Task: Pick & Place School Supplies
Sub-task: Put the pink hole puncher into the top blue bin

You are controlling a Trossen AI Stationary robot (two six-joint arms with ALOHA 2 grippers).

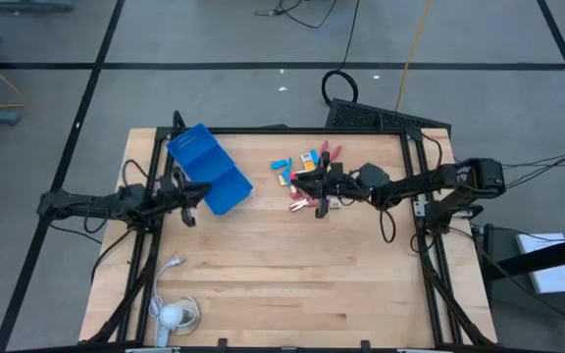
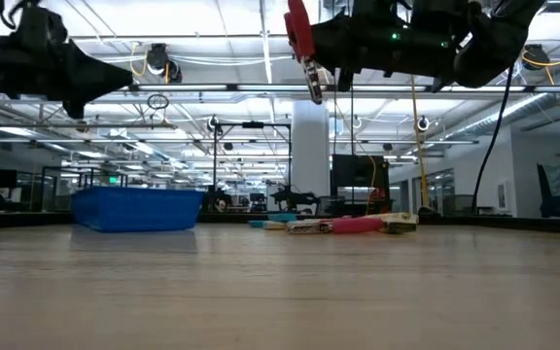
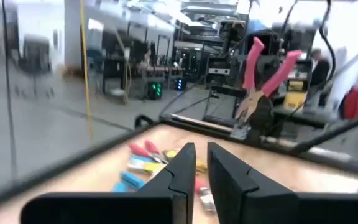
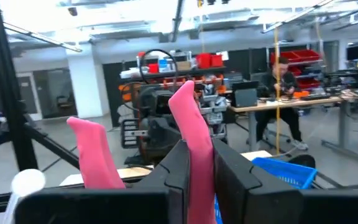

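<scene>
My right gripper point(image 1: 314, 186) is raised above the pile of school supplies point(image 1: 302, 169) on the table's far middle, and is shut on pink-handled pliers point(image 2: 302, 44). On the table the pile holds red-handled tools, yellow-orange blocks and light-blue pieces point(image 3: 143, 163). My left gripper point(image 1: 190, 200) hovers near the blue tray point(image 1: 209, 167), raised off the table, its fingers point(image 3: 182, 171) close together on nothing. The tray point(image 2: 136, 209) rests on its base on the far left of the table. My right gripper pinches one pink handle point(image 4: 192, 124) of the pliers between its two fingers, coming level from the table's right. The other handle point(image 4: 95, 152) stands free beside it. The pliers are lifted clear, handles up and metal jaws point(image 2: 314, 87) hanging below.
A white cable with a round white object point(image 1: 171, 314) lies at the near left corner. Dark frame posts run along the table's left and right sides. Bare wood point(image 1: 292, 275) spans the near half. A person point(image 4: 281, 81) sits at a desk far behind.
</scene>
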